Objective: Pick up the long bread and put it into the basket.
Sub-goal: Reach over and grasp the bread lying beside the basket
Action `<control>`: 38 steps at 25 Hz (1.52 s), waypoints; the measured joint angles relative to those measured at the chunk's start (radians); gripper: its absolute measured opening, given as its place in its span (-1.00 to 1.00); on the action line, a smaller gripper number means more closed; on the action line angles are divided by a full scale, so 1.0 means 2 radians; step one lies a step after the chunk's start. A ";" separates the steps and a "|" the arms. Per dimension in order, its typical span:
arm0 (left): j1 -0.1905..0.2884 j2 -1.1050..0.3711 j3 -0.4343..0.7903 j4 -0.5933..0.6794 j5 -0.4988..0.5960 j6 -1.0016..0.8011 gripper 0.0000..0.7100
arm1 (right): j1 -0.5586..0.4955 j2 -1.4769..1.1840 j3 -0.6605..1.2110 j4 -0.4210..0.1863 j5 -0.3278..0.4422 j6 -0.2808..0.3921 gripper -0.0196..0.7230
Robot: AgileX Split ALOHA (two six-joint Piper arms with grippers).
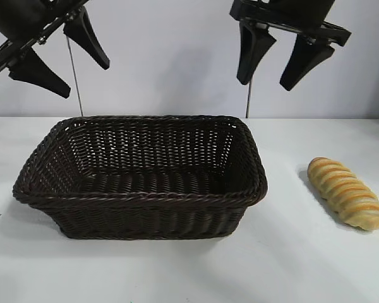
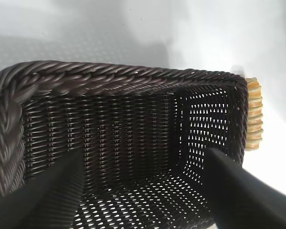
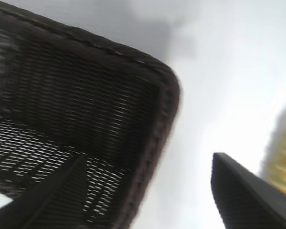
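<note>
Golden-tan, spiral-ridged long bread lies beside the wicker basket; both grippers hang spread, empty.

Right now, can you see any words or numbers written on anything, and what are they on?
None: no words, numbers or labels show in any view, not on the basket, the long bread, the table, the left gripper or the right gripper.
</note>
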 joint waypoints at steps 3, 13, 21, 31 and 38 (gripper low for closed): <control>0.000 0.000 0.000 0.000 0.000 0.000 0.43 | 0.000 0.000 0.003 -0.009 0.000 0.007 0.47; 0.000 0.000 0.000 0.000 0.000 0.000 0.43 | -0.052 0.000 0.088 -0.009 0.000 0.018 0.47; 0.000 0.000 0.001 0.000 0.000 0.000 0.43 | -0.097 0.000 0.110 -0.006 -0.010 0.022 0.47; 0.000 0.000 0.001 0.000 0.000 0.000 0.43 | -0.097 0.000 0.110 0.007 -0.023 0.022 0.47; 0.000 0.000 0.001 0.000 0.000 0.000 0.43 | -0.097 0.000 0.110 0.002 -0.025 0.022 0.47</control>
